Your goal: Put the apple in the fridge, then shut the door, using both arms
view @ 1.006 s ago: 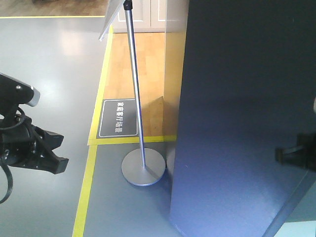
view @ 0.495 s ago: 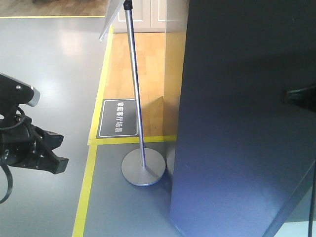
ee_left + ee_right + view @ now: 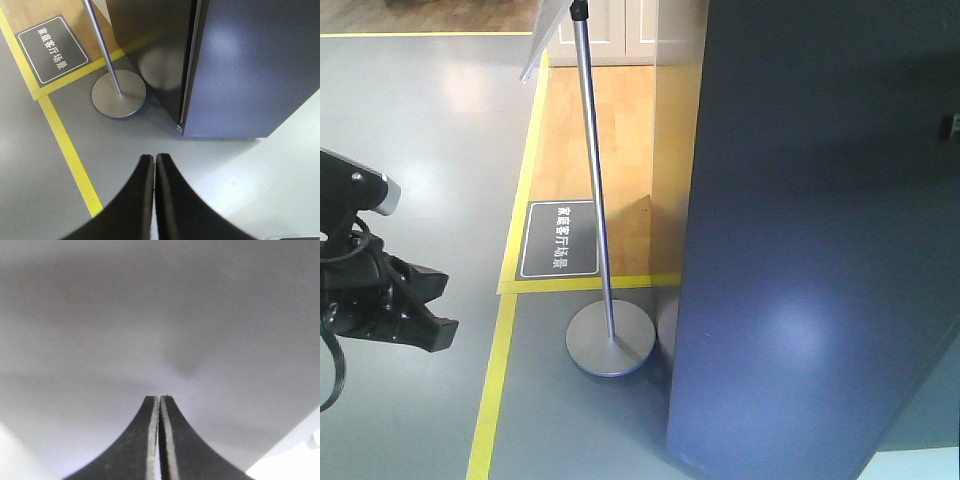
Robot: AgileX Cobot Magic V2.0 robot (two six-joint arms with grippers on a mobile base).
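The right gripper [image 3: 159, 399], clenched on nothing, faced the door [image 3: 150, 315] directly ahead and was the nearer arm, while the left gripper [image 3: 154, 157], also clenched, hung well back.

the door [image 3: 810, 250] is flat dark grey with a bluish sheen. the floor [image 3: 420, 130] is plain grey, edged by yellow tape [image 3: 495, 380] beside tan wood boards. a black floor sign [image 3: 558, 240] (white lettering) lies near a silver stand [image 3: 610, 340].
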